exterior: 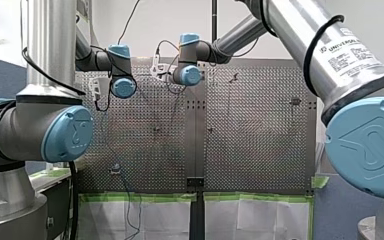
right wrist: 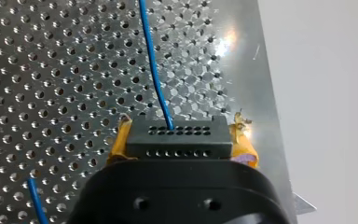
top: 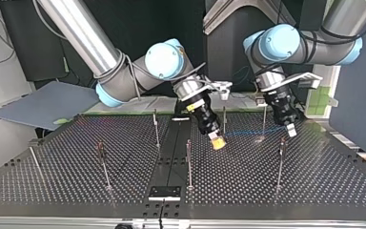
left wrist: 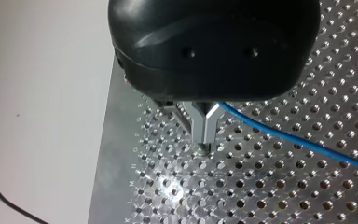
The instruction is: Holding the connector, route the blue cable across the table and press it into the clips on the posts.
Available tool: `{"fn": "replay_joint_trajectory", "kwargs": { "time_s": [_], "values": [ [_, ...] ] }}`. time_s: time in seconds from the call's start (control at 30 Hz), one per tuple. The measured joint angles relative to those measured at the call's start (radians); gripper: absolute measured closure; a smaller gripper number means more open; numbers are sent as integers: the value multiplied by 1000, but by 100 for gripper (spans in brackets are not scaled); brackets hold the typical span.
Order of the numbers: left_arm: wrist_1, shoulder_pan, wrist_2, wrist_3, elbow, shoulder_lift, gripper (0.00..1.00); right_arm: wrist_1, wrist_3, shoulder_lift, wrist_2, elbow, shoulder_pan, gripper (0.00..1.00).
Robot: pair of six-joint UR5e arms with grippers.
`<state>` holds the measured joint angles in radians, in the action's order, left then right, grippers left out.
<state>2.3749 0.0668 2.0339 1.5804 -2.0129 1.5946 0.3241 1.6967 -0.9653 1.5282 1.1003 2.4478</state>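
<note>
Routing step in hand: right tool (right wrist: 182,142) pinches the connector (right wrist: 175,135), left tool (left wrist: 204,139) is pressed together, apparently on the blue cable (right wrist: 153,60); next move calls for seating it in a post (top: 264,120) clip.

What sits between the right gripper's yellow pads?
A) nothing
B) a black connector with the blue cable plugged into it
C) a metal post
B: in the right wrist view the right gripper clamps the black connector, with the blue cable leaving its top.

A pale wall (exterior: 180,20) rises beyond the counter's (exterior: 260,140) far edge. Green tape (exterior: 140,197) borders white sheets (exterior: 110,220) below its near edge.
</note>
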Motion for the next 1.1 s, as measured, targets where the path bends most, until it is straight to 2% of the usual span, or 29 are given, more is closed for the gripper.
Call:
{"fn": "replay_joint_trajectory", "kwargs": {
  "time_s": [0.3,0.9,1.1],
  "values": [
    [1,-18,-17,7,12,0,100,-1,0,32,-4,-9,4,100],
    [6,-67,-79,36,46,3,100,1,0,39,-17,-35,9,100],
    [8,-83,-104,40,71,33,100,1,0,42,-19,-50,9,100]
  ]
}}
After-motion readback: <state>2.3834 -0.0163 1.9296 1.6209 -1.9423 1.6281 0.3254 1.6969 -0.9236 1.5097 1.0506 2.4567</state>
